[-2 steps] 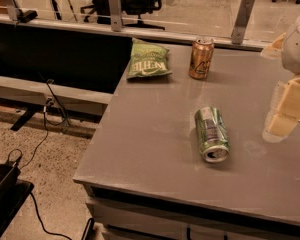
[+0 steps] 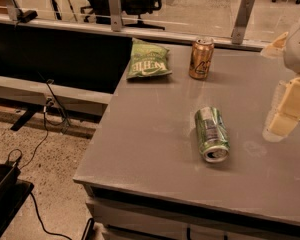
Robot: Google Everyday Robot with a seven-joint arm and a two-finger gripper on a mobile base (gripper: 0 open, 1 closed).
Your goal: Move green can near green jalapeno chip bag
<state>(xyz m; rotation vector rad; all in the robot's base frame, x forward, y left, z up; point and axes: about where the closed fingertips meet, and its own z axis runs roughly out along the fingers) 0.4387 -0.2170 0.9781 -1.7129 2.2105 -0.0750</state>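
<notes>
Comparing with a moment ago, you see nothing has moved: the green can [image 2: 211, 134] lies sideways on the table [image 2: 150, 144], well apart from the green jalapeno chip bag [image 2: 148, 60], while the gripper [image 2: 286, 110] hovers empty near it, its jaws fully open, so the grasp lies ahead.

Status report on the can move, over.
Claw at right edge, apart from cans. Green-and-silver aluminium can on its side mid-table, apart from puffy green chip bag. Copper-orange can upright beside bag.

The surface [image 2: 155, 149] carries two cans, one green can [image 2: 211, 134] and one copper-orange can [image 2: 201, 59], plus one green jalapeno chip bag [image 2: 148, 61]; one hand [image 2: 285, 116] hangs over its right side
</notes>
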